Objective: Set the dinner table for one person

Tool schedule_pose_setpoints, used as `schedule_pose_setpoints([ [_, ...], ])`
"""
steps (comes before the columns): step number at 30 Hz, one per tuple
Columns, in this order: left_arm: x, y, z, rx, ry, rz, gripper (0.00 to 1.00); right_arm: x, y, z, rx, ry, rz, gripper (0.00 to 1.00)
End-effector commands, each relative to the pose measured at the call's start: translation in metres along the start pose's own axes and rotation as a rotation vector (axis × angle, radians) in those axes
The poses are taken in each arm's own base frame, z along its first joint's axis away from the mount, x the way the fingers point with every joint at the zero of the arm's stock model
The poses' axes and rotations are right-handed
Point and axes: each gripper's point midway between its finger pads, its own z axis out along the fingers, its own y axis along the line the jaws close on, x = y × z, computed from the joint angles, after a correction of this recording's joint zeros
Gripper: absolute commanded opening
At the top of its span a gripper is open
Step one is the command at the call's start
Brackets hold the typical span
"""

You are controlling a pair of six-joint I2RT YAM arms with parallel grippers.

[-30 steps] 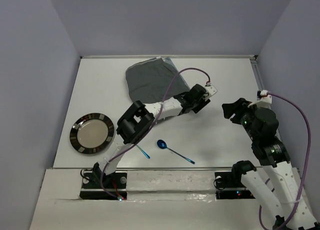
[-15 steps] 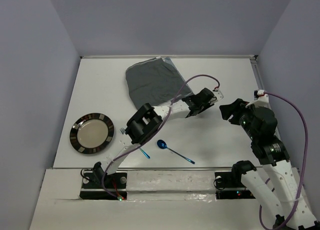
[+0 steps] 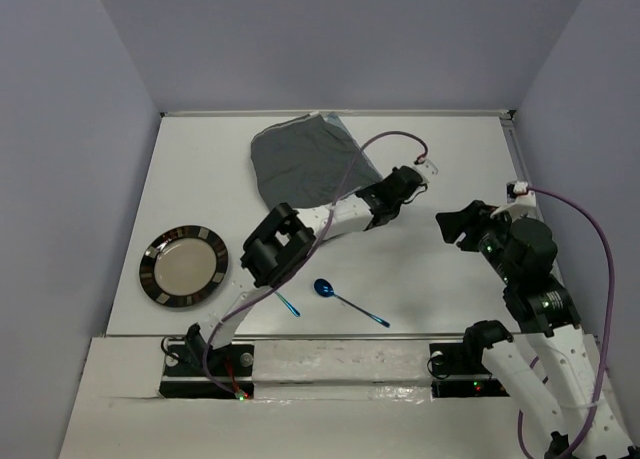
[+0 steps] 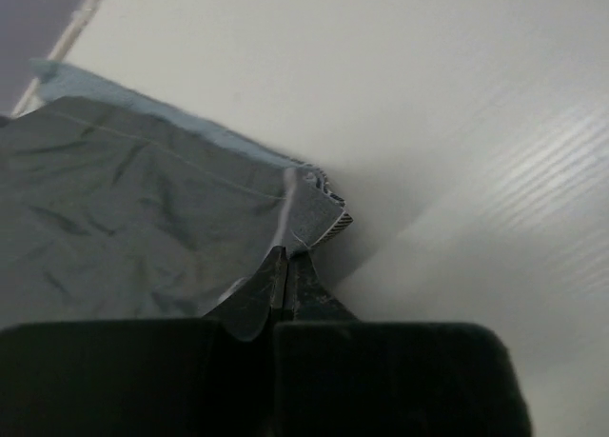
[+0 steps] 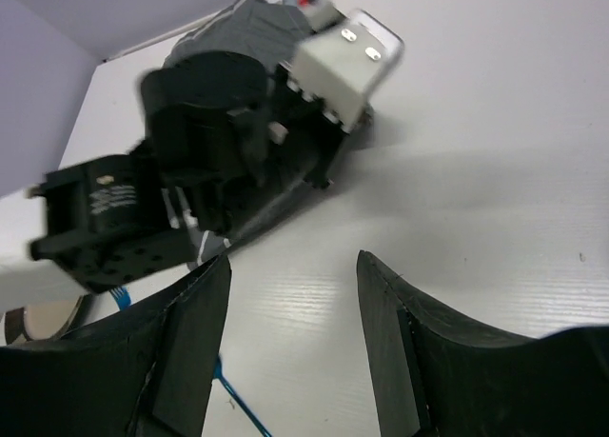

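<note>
The white dinner table point(image 3: 450, 149) carries a dark grey cloth mat point(image 3: 300, 164) at its far middle. My left gripper point(image 3: 385, 191) sits over the mat's near right corner. In the left wrist view its jaws point(image 4: 287, 258) are pressed together on that corner point(image 4: 312, 213), which is lifted and folded a little. The mat point(image 4: 124, 208) spreads to the left. My right gripper point(image 3: 455, 224) hangs open to the right, nothing between its fingers point(image 5: 293, 261), facing the left wrist point(image 5: 238, 132).
A dark-rimmed plate point(image 3: 184, 266) lies at the near left. A blue spoon point(image 3: 345, 301) and another blue utensil point(image 3: 287, 304), partly under the left arm, lie near the front edge. Purple walls enclose the table on three sides.
My left gripper has shut on the mat's corner, after drifting slightly back. The right gripper has edged a little to the left and stays open.
</note>
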Motion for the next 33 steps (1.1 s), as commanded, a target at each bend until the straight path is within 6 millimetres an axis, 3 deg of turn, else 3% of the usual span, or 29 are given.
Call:
schedule_pose_setpoints([
  [1,-0.112,0.148,-0.099,-0.259,-0.309,-0.434,0.00,0.006,0.004,0.016,-0.038,0.016,-0.019,0.62],
  [3,-0.105,0.162,-0.118,-0.272,-0.353,-0.557,0.00,0.017,-0.002,0.027,-0.020,0.056,-0.013,0.64],
  [4,-0.117,0.184,-0.150,-0.290,-0.422,-0.615,0.00,0.031,-0.008,0.040,-0.002,0.116,-0.009,0.65],
  [5,-0.112,0.197,-0.160,-0.321,-0.442,-0.676,0.00,0.037,-0.002,0.046,-0.030,0.142,-0.006,0.66],
  [6,-0.094,0.196,-0.161,-0.331,-0.433,-0.727,0.00,0.044,0.000,0.052,-0.036,0.167,-0.004,0.66],
  [7,-0.093,0.213,-0.179,-0.360,-0.457,-0.777,0.00,0.060,-0.002,0.063,-0.025,0.225,0.004,0.67],
  [8,-0.069,0.218,-0.177,-0.385,-0.424,-0.798,0.00,0.062,0.001,0.071,-0.027,0.215,-0.002,0.67],
  [10,-0.052,0.229,-0.187,-0.404,-0.438,-0.890,0.00,0.082,0.016,0.081,-0.061,0.262,-0.020,0.67],
  [11,-0.051,0.242,-0.206,-0.420,-0.473,-0.940,0.00,0.096,0.017,0.094,-0.047,0.301,-0.014,0.68],
  [12,-0.031,0.249,-0.217,-0.438,-0.484,-0.986,0.00,0.112,0.031,0.096,-0.074,0.340,-0.027,0.68],
  [13,-0.012,0.245,-0.209,-0.454,-0.453,-0.975,0.00,0.120,0.036,0.102,-0.081,0.355,-0.032,0.68],
  [14,-0.009,0.255,-0.226,-0.470,-0.489,-1.029,0.00,0.131,0.038,0.116,-0.065,0.366,-0.023,0.68],
  [15,0.010,0.261,-0.234,-0.490,-0.491,-1.062,0.00,0.138,0.042,0.123,-0.067,0.378,-0.009,0.68],
  [17,0.026,0.265,-0.241,-0.510,-0.490,-1.078,0.00,0.155,0.043,0.141,-0.056,0.410,-0.007,0.67],
  [21,0.064,0.264,-0.252,-0.547,-0.478,-1.113,0.00,0.158,0.041,0.178,0.009,0.396,0.000,0.64],
  [24,0.073,0.266,-0.262,-0.544,-0.508,-1.145,0.00,0.173,0.046,0.200,0.020,0.416,0.023,0.63],
  [29,0.080,0.259,-0.261,-0.511,-0.515,-1.154,0.00,0.190,0.058,0.221,0.049,0.418,0.025,0.60],
  [33,0.083,0.254,-0.260,-0.492,-0.523,-1.157,0.00,0.204,0.053,0.239,0.095,0.425,0.022,0.59],
])
